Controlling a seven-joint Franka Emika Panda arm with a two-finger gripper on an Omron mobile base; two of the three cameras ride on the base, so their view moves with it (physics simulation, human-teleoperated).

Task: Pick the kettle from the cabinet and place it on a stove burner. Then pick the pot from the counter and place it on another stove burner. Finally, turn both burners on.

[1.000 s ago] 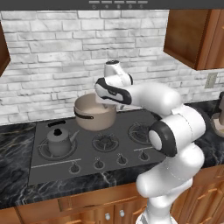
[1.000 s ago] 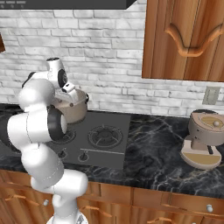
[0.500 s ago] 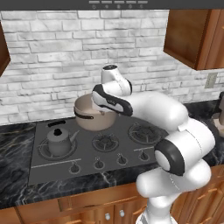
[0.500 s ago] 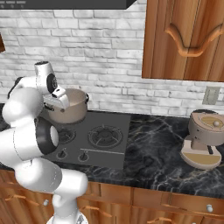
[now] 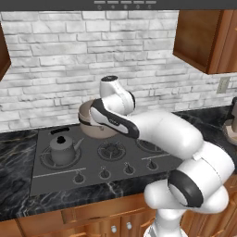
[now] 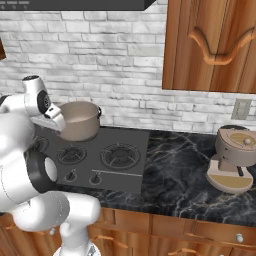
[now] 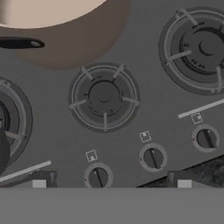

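Note:
The dark grey kettle stands on the front left stove burner. Behind it, on a rear burner, sits the beige pot, partly hidden by my arm in the left base view. My gripper hangs open over the cooktop, holding nothing. In the hand view the pot fills the top, the middle burner lies below it, and three knobs line the front edge. The kettle's dark edge shows at the far left.
Black marble counter runs on both sides of the cooktop. A beige appliance stands at the right. Reddish-brown wall cabinets hang above it, and a white brick wall backs the stove.
My arm has swung left and down, away from the pot and toward the cooktop's front knobs. The pot and kettle have stayed on their burners. The gripper stayed open.

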